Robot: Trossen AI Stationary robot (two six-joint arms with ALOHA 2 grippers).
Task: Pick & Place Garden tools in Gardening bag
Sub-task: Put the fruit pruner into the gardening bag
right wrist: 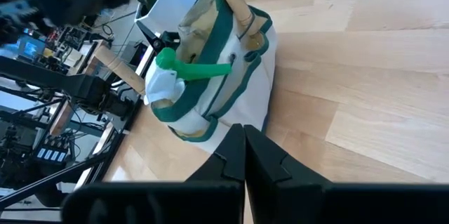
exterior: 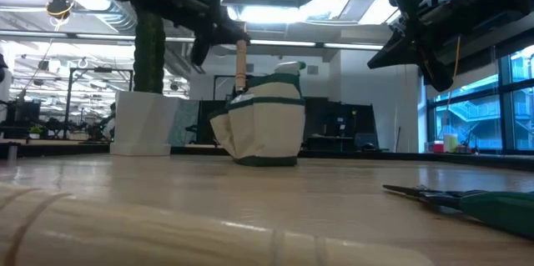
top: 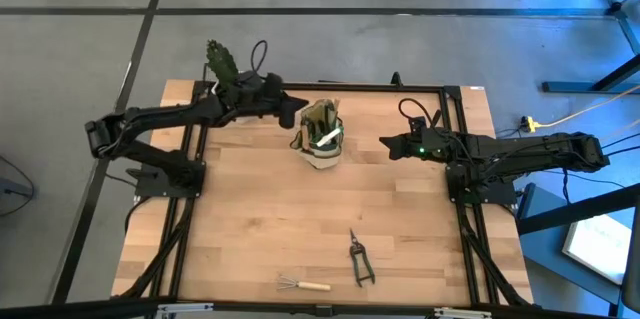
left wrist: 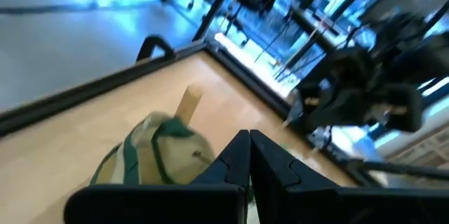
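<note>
The gardening bag stands upright on its base at the table's far middle. Out of its top stick a wooden tool handle and a green item. Dark snips and a small wire rake with a wooden handle lie flat near the table's front edge. My left gripper hovers shut just left of and above the bag, apart from the wooden handle. My right gripper is shut too, in the air to the bag's right, pointing at it.
A cactus in a white pot stands at the far left corner, behind my left arm. A dark metal frame runs along the table's far and side edges. Bare wood lies between the bag and the tools in front.
</note>
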